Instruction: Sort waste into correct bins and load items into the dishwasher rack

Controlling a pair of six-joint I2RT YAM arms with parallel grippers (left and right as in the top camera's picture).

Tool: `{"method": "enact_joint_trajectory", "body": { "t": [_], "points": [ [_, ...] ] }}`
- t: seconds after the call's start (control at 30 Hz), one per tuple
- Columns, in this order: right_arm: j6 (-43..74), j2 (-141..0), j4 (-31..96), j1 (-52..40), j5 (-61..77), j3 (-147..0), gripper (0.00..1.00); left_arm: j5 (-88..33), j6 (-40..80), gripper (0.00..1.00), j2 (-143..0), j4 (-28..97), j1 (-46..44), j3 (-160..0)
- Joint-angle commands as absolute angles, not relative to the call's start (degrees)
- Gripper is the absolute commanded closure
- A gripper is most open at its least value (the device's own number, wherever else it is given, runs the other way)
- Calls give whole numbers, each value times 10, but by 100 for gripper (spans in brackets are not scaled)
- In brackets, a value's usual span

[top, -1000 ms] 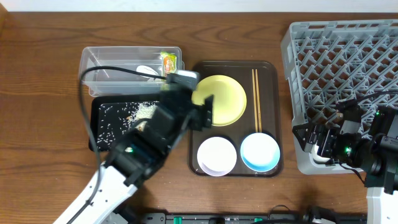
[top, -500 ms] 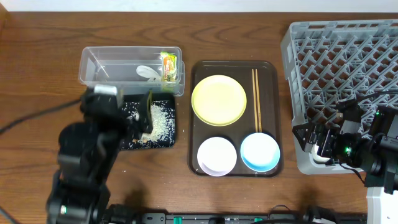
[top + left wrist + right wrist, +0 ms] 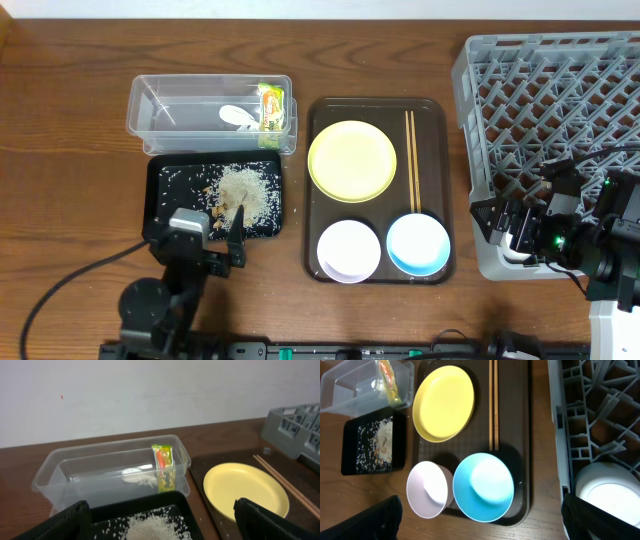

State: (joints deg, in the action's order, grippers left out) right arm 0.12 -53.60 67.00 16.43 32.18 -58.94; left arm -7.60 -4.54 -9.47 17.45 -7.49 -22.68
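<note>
The green-and-yellow wrapper (image 3: pixel 271 105) and a white scrap (image 3: pixel 237 115) lie in the clear tub (image 3: pixel 180 105). Rice crumbs (image 3: pixel 243 190) lie in the black tray (image 3: pixel 160 195). The yellow plate (image 3: pixel 352 160), white bowl (image 3: pixel 348 250), light-blue bowl (image 3: pixel 418 243) and chopsticks (image 3: pixel 410 150) sit on the brown serving tray. A white cup (image 3: pixel 606 491) sits in the grey rack (image 3: pixel 560 90). My left gripper (image 3: pixel 210 245) is open and empty at the black tray's front edge. My right gripper (image 3: pixel 510 230) is open and empty at the rack's front-left corner.
The brown serving tray (image 3: pixel 430 115) lies between the bins and the rack. The tub stands directly behind the black tray. The rack fills the right side and runs past the table's right edge. A black cable trails from the left arm at the front left.
My left arm has pulled back from over the yellow plate, leftward and toward the table's front, and now sits at the black tray's front edge. The right arm has not moved.
</note>
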Motion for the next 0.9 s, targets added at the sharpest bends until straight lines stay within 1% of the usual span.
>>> {"method": "enact_joint_trajectory", "body": {
  "t": [0.0,0.27,0.57,0.87],
  "points": [
    [-9,-535,670,168,328,-599,1,-85,-53,7,-58,150,-71,-180],
    [-9,-535,670,168,328,-599,1,-84,-52,7,-1,123,-71,-96],
    [-9,-535,670,168,328,-599,1,-84,-51,7,-1,100,-71,-33],
    [-9,-535,670,168,328,-599,1,-84,-51,7,-2,91,-71,-28]
  ]
}}
